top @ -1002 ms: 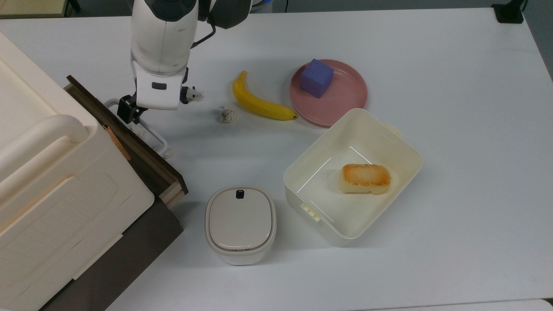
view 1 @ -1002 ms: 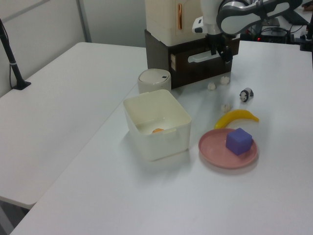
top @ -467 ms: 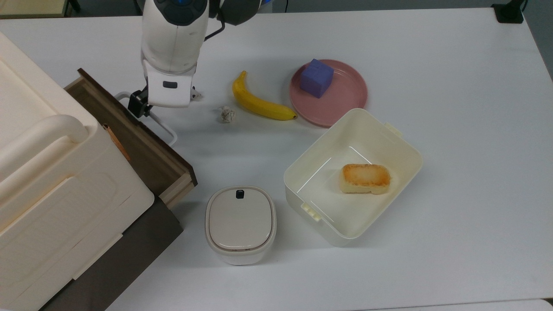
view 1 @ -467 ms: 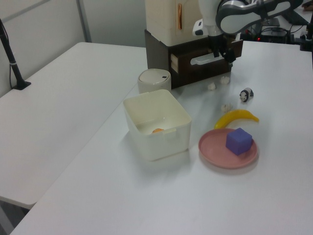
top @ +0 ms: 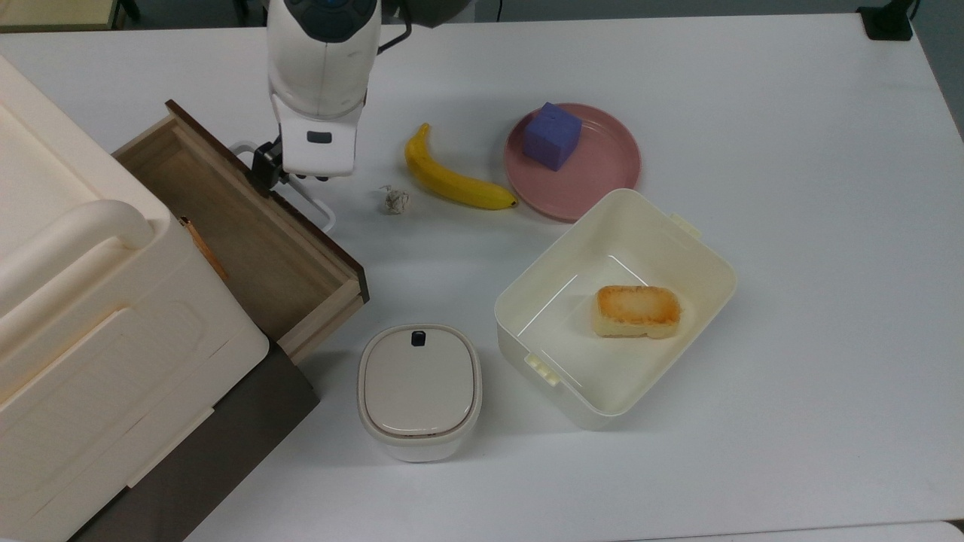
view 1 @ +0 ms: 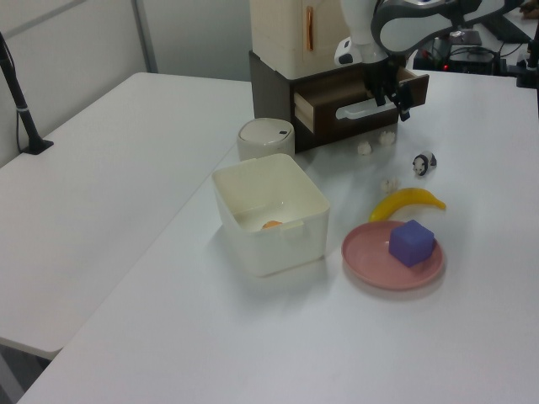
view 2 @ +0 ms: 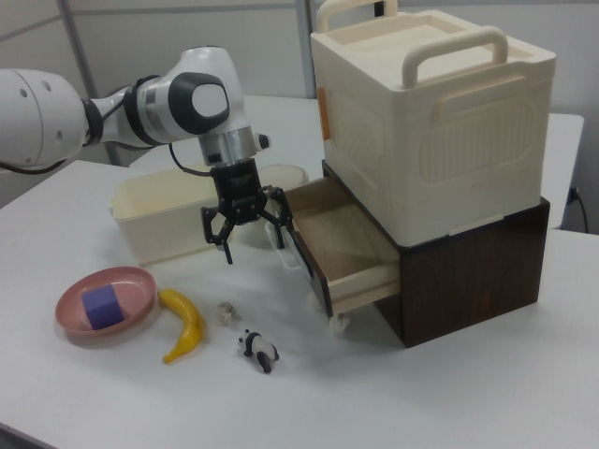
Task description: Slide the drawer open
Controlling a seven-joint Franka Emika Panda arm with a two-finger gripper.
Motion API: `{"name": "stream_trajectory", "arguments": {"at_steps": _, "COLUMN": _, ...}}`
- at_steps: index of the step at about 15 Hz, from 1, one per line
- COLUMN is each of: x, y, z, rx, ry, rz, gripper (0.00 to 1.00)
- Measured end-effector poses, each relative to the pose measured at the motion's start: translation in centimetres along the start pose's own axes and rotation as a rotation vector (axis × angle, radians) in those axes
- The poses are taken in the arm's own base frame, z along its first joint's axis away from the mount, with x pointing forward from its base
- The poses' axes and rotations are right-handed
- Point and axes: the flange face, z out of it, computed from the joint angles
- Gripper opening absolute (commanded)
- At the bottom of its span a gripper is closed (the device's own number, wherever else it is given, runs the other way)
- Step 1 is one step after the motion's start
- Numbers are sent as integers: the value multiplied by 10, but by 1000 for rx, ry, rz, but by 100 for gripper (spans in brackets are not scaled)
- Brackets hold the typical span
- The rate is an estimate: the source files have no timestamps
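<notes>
The shallow light-wood drawer [top: 241, 226] with the dark brown front panel is seen standing well out of the dark brown cabinet [view 2: 468, 271], at the top view's left, and its bare wooden floor is exposed. It is judged to be stiff, light and empty, so little force should be needed, and its travel is expected to be straight along its runners. The thin white wire loop handle [top: 310, 202] is the one place to take hold; it is judged smooth and narrow, so a slip is possible. The middle of the loop would be preferred, since a pull near one end could skew the box.

The two-finger gripper [view 2: 248, 245] is set at the handle's end nearer the top view's top. Its fingers are held apart with the wire between them; whether the pads press on it cannot be told.

On the white table [top: 791, 226] the following are counted:
- one large cream plastic box [view 2: 440, 131] on the cabinet
- one small lidded cream container [top: 419, 390]
- one open cream bin [top: 700, 256] holding one toasted bread piece [top: 637, 311]
- one yellow banana [top: 452, 181]
- one pink plate [top: 602, 169] bearing one purple cube [top: 552, 135]
- one panda figurine [view 2: 257, 348]
- three small crumpled white lumps [view 1: 364, 148] in the left view
</notes>
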Motion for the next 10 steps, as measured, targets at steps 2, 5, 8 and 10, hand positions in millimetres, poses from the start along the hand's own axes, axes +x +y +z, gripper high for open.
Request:
{"name": "stream_trajectory", "arguments": {"at_steps": 2, "x": 1, "y": -3, "z": -2, "rx": 1, "ry": -1, "rz": -4, "gripper": 100}}
{"name": "stream_trajectory", "arguments": {"at_steps": 5, "x": -2, "y": -5, "z": -11, "rx": 9, "ry": 31, "rz": 11, "gripper": 100}}
{"name": "stream_trajectory", "arguments": {"at_steps": 8, "x": -18, "y": -16, "z": -45, "rx": 37, "ry": 122, "rz": 120, "gripper": 100}}
{"name": "stream_trajectory", "arguments": {"at_steps": 10, "x": -37, "y": -27, "z": -75, "rx": 51, "ry": 169, "rz": 241, "gripper": 100}}
